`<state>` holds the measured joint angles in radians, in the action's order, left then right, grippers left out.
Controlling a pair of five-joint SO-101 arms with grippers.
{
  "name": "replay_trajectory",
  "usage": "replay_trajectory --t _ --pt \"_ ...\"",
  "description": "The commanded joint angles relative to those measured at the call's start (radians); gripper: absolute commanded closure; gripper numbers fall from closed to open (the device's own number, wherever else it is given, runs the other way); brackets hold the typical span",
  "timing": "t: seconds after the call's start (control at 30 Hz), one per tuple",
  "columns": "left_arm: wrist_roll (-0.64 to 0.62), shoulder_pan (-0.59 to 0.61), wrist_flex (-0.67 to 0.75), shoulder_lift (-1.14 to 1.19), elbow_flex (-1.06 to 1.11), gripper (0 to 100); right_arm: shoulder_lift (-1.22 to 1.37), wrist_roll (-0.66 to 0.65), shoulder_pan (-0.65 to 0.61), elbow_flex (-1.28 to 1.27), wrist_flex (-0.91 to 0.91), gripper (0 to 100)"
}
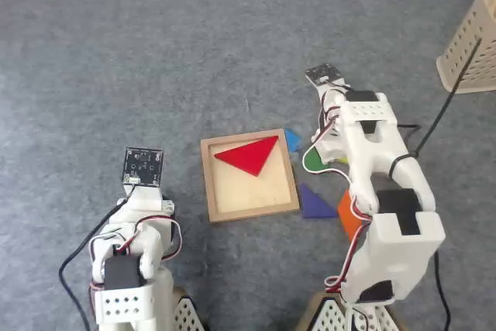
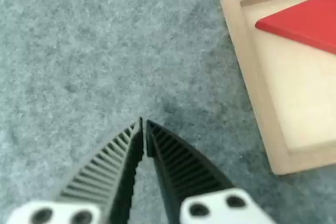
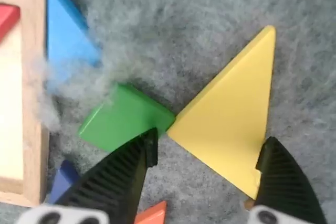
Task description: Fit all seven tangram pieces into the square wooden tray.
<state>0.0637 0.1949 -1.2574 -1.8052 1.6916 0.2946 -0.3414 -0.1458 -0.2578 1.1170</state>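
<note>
**A:** Everywhere, grey carpet [image 1: 116,60] is covering the table. What is sitting nearest the arm bases?

**B:** The left gripper [image 2: 143,129] is hanging over bare carpet at about 8 o'clock from the square wooden tray [image 1: 208,184]. Its ribbed fingers are pressing tip to tip, gripping nothing.

**A:** And on the other side?

**B:** An orange piece [image 1: 346,218] is peeking out from under the right arm, at the tray's 4 o'clock. A purple triangle [image 1: 314,204] is lying just beside it, close to the tray's corner.

**A:** What is the tray holding?

**B:** The red triangle [image 1: 250,155] is lying flat inside, filling much of the 12 o'clock half. Its long edge is running toward the 1 o'clock corner, and bare wood is showing across the 6 o'clock half.

**A:** And the right gripper [image 3: 207,148]?

**B:** It is hovering at the tray's 3 o'clock with its fingers spreading wide. They are straddling one corner of the yellow triangle [image 3: 231,114], and I cannot tell whether they are touching it. A green piece [image 3: 123,119] is meeting that triangle corner to corner.

**A:** Anything farther off?

**B:** A blue triangle [image 1: 292,139] is resting against the tray's outer rim at 2 o'clock. A cream basket [image 1: 473,44] is standing well apart on the carpet, far out at 2 o'clock.
</note>
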Motion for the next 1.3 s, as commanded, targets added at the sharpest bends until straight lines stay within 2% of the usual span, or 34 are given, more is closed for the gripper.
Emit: replay_trajectory --t 0.0,0.43,0.83,1.13,1.27 --pt "0.005 0.000 -0.006 -0.018 -0.007 99 0.024 -0.046 -0.047 0.032 0.005 69.5" --pt "0.005 0.000 -0.006 -0.018 -0.007 99 -0.254 -0.048 0.016 -0.080 -0.047 69.5" --pt "0.005 0.000 -0.006 -0.018 -0.007 99 -0.004 -0.052 0.038 0.051 -0.062 69.5" --pt "0.005 0.000 -0.006 -0.018 -0.007 99 0.025 -0.044 0.015 0.107 -0.022 69.5" --pt "0.005 0.000 -0.006 -0.018 -0.007 99 0.031 0.086 -0.001 0.158 -0.015 69.7"
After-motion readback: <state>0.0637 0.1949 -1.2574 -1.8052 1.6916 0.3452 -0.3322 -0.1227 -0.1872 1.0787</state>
